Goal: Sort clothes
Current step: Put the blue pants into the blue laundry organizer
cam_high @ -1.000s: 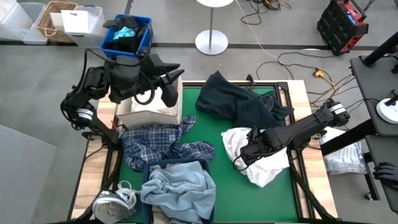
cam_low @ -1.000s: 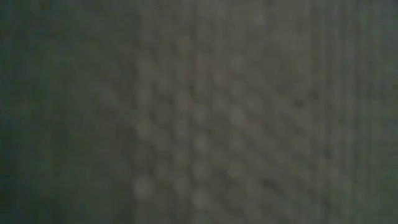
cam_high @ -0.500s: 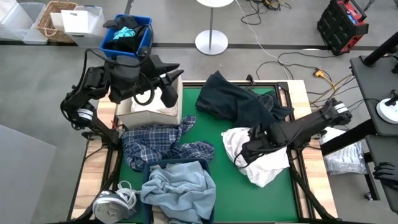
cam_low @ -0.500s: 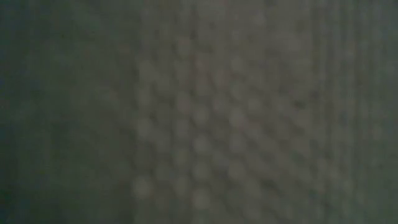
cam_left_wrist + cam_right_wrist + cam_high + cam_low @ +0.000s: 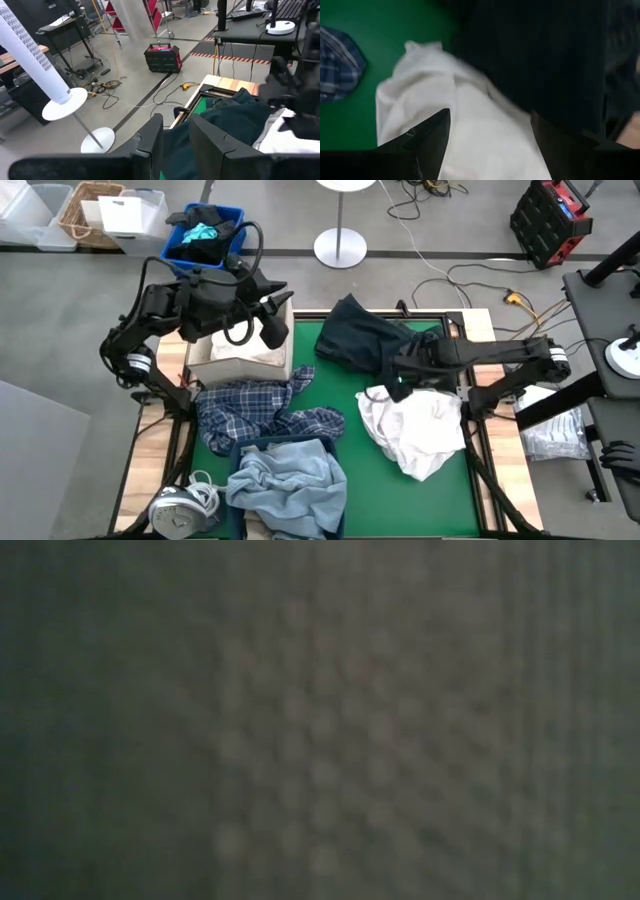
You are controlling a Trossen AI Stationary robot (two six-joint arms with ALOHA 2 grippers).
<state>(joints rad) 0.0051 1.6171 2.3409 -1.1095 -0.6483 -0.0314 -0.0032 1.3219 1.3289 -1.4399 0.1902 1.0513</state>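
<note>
On the green mat (image 5: 345, 390) lie a white shirt (image 5: 415, 430), a dark navy piece (image 5: 380, 340) at the far side and a blue-white plaid shirt (image 5: 255, 415). Light blue denim (image 5: 290, 485) fills a dark bin at the near edge. My right gripper (image 5: 397, 380) hovers open over the spot where the white shirt (image 5: 445, 115) meets the navy piece (image 5: 535, 55), nothing between its fingers. My left gripper (image 5: 277, 310) stands open above a pale box (image 5: 240, 350) at the far left, holding nothing. The low view shows only a blurred surface close to the lens.
A blue bin (image 5: 235, 250) with a black and teal bundle stands on the floor beyond the table's far left. A grey round object with a white cord (image 5: 185, 505) sits at the near left corner. Wooden table rims (image 5: 480, 320) frame the mat.
My right gripper has risen off the white shirt and swung toward the table's far edge, ending by the navy piece's edge. The white shirt lies uncovered.
</note>
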